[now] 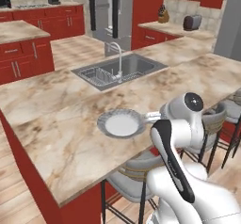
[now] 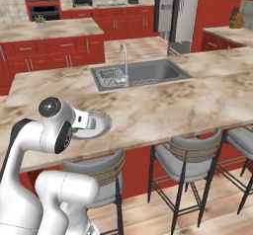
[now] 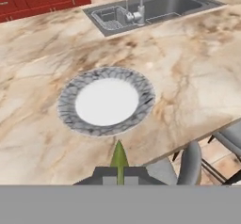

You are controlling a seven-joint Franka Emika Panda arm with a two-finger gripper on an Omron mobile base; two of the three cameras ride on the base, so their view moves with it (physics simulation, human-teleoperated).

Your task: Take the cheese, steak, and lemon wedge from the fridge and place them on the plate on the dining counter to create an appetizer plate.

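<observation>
The plate [image 3: 67,106], white in the middle with a grey-blue ridged rim, lies near the front edge of the dining counter [image 3: 193,72], and its centre is bare. My gripper [image 3: 119,172] hovers just short of the plate's near rim, shut on the lemon wedge [image 3: 119,155], a small yellow-green sliver that sticks up between the fingertips. From the base, the plate [image 1: 106,117] [image 2: 103,122] sits beside my hand, and a bit of green [image 2: 74,129] peeks out under it. The fridge [image 1: 111,11] [image 2: 174,12] stands far back across the kitchen. The cheese and the steak are out of view.
A steel sink [image 1: 123,68] [image 2: 143,73] with a tall tap is set into the counter beyond the plate. Bar stools [image 2: 185,162] [image 1: 134,171] stand under the counter's front edge. Red cabinets [image 2: 59,49] line the back of the room.
</observation>
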